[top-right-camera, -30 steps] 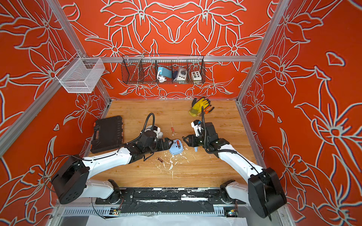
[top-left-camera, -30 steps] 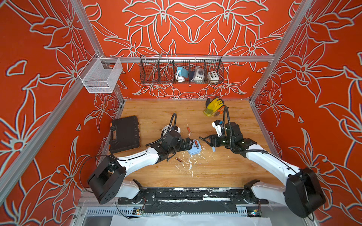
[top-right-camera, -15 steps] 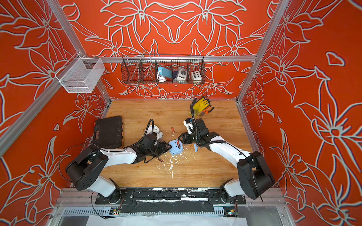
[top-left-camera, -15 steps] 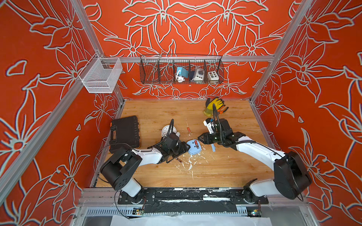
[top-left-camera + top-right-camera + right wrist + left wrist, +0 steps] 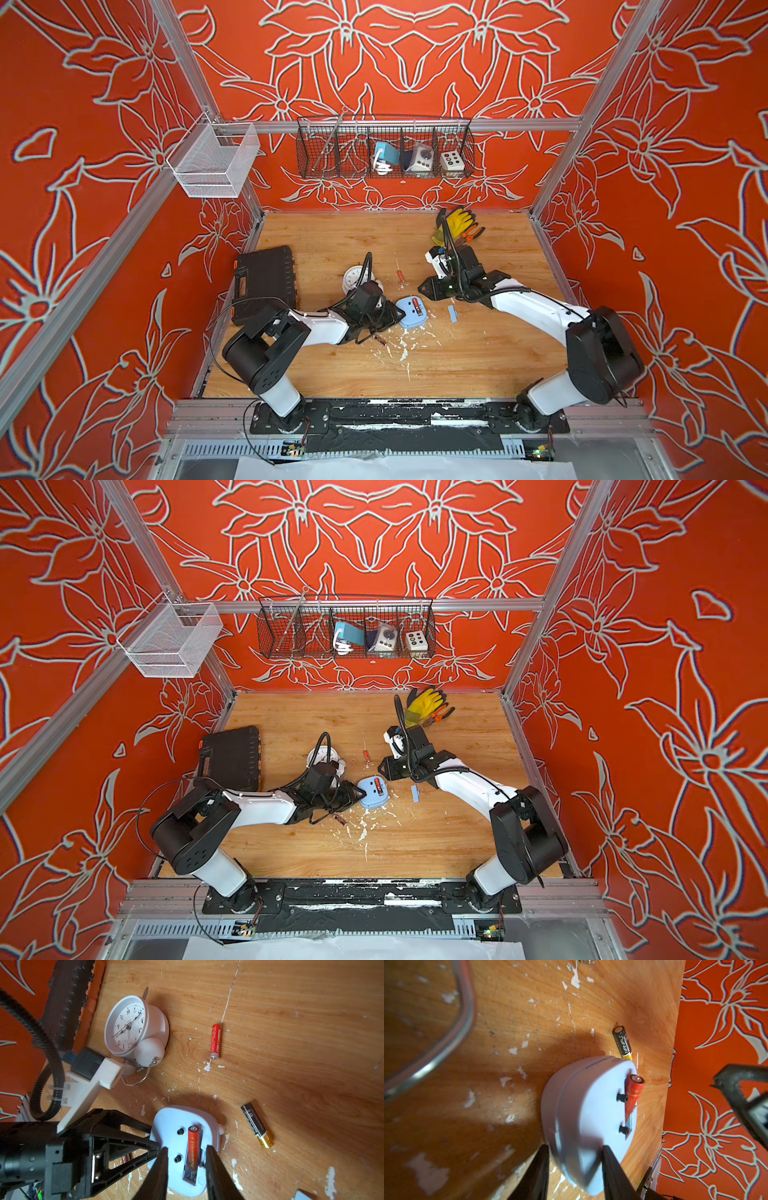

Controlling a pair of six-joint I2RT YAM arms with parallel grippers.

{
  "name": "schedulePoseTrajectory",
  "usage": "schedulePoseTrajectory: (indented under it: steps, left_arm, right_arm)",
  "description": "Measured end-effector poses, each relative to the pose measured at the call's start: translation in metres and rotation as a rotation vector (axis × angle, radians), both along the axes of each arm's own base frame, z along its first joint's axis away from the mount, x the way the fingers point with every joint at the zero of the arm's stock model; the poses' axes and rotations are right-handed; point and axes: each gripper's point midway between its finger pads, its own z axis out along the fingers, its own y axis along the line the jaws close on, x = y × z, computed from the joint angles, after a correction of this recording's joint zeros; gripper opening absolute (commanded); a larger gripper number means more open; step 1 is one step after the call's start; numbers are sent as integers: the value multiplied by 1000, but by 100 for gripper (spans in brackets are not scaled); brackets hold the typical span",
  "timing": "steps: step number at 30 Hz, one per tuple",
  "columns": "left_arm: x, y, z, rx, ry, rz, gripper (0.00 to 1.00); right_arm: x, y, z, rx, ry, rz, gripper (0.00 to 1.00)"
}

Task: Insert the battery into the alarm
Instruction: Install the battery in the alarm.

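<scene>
The light blue alarm (image 5: 409,316) (image 5: 371,798) lies face down mid-table, its battery slot open. A red battery (image 5: 193,1147) (image 5: 634,1093) (image 5: 417,306) sits in the slot at a tilt, one end raised above the back. My left gripper (image 5: 575,1147) (image 5: 395,318) (image 5: 360,798) is shut on the alarm's (image 5: 591,1115) near edge, one finger on each face. My right gripper (image 5: 186,1147) (image 5: 422,286) (image 5: 381,769) hovers over the alarm (image 5: 170,1118), open, its fingers straddling the battery with gaps on both sides.
A white twin-bell clock (image 5: 354,277) (image 5: 128,1026) and a black tool case (image 5: 264,282) lie behind the left arm. Loose batteries: red (image 5: 400,275) (image 5: 215,1041), black-gold (image 5: 256,1126) (image 5: 623,1045), and another by the left gripper (image 5: 380,340). A blue cover (image 5: 452,313) lies right of the alarm, yellow gloves (image 5: 457,220) at the back.
The left jaws have closed in on the alarm's edge and the left arm has folded lower. The right gripper has shifted toward the alarm, and its jaws have narrowed around the battery.
</scene>
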Motion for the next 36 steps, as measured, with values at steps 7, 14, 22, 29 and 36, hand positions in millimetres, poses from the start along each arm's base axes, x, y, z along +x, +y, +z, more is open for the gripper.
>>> schedulePoseTrajectory:
  steps: [7, 14, 22, 29, 36]
  left_arm:
    - [0, 0, 0, 1, -4, -3, 34]
    - [0, 0, 0, 2, -3, -3, 34]
    - [0, 0, 0, 2, -3, -2, 34]
    - [0, 0, 0, 2, -1, -2, 34]
    - [0, -1, -1, -3, 6, -1, 34]
  right_arm:
    - [3, 15, -21, -41, 56, 28, 20]
    - [0, 19, -45, -87, 108, 52, 10]
    - [-1, 18, -48, -106, 103, 51, 7]
    - [-7, 9, -58, -139, 103, 48, 5]
    - [-16, -1, -59, -152, 93, 43, 5]
